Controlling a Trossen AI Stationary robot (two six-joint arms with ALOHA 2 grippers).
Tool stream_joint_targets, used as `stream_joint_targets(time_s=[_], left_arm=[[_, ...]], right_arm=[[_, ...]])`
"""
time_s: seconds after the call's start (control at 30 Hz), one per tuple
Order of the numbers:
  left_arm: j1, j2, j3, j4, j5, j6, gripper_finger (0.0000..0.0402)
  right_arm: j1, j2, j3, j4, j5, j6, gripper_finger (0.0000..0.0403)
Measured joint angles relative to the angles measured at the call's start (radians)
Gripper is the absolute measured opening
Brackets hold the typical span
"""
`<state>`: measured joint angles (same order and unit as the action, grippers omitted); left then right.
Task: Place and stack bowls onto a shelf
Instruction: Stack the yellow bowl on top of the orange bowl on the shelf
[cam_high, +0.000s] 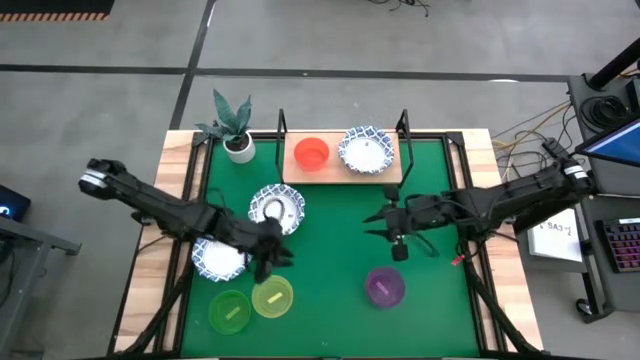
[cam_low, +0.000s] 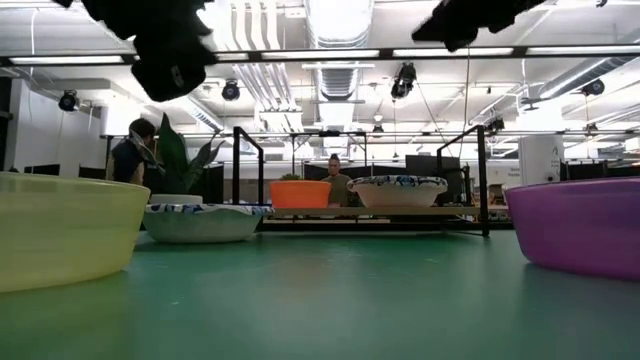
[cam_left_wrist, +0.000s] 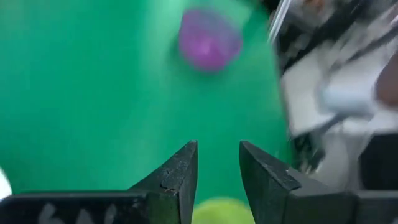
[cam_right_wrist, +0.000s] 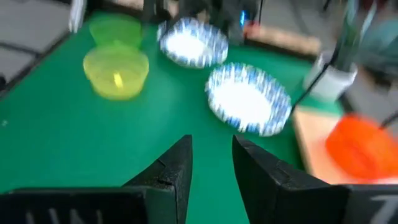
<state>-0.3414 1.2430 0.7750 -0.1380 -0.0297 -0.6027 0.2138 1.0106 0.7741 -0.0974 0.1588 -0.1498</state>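
Observation:
The light-wood shelf (cam_high: 340, 172) stands at the table's far edge, and on it rest a red bowl (cam_high: 311, 153) and a white blue-rimmed bowl (cam_high: 366, 150). Two more white blue-rimmed bowls (cam_high: 277, 208) (cam_high: 218, 258) rest on the green table at the left. A yellow bowl (cam_high: 272, 296) and a lime green bowl (cam_high: 230, 312) sit near the front left, and a purple bowl (cam_high: 384, 287) sits at the front right. My left gripper (cam_high: 268, 264) hovers open between the near white bowl and the yellow bowl. My right gripper (cam_high: 378, 222) hovers open above the table's middle, empty.
A white pot with a green plant (cam_high: 235, 130) stands at the far left corner beside the shelf. Black uprights (cam_low: 482, 178) rise at the shelf's ends. People show in the room behind the table (cam_low: 130, 150). Bare green table lies between the two grippers.

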Motion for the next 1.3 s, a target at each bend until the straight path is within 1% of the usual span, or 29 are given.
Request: stream_joint_targets(time_s=[0.1, 0.2, 0.33, 0.47, 0.67, 0.87, 1.03, 1.3], left_arm=[[-0.037, 0.099, 0.101, -0.19, 0.031, 0.004, 0.0099], [-0.074, 0.197, 0.185, -0.385, 0.055, 0.034, 0.0098], [-0.092, 0.306, 0.257, -0.505, 0.131, 0.054, 0.0098], [-0.091, 0.373, 0.283, -0.576, 0.144, 0.06, 0.0098], [-0.089, 0.393, 0.287, -0.58, 0.125, 0.068, 0.0098], [-0.089, 0.359, 0.287, -0.581, 0.121, 0.05, 0.0098], [-0.089, 0.351, 0.287, -0.591, 0.073, 0.067, 0.0098], [-0.087, 0.403, 0.265, -0.577, 0.064, 0.07, 0.0095]], right_arm=[[0.0, -0.038, -0.053, 0.121, -0.002, -0.075, 0.01], [0.0, -0.076, -0.092, 0.172, -0.002, -0.097, 0.0101], [0.0, -0.123, -0.13, 0.191, -0.002, -0.097, 0.0102], [0.0, -0.16, -0.148, 0.185, -0.002, -0.096, 0.0096], [0.0, -0.178, -0.151, 0.181, -0.002, -0.087, 0.0091], [0.0, -0.172, -0.151, 0.18, -0.002, -0.086, 0.0095], [0.0, -0.172, -0.152, 0.181, -0.002, -0.086, 0.0092], [0.0, -0.172, -0.152, 0.181, -0.002, -0.086, 0.009]])
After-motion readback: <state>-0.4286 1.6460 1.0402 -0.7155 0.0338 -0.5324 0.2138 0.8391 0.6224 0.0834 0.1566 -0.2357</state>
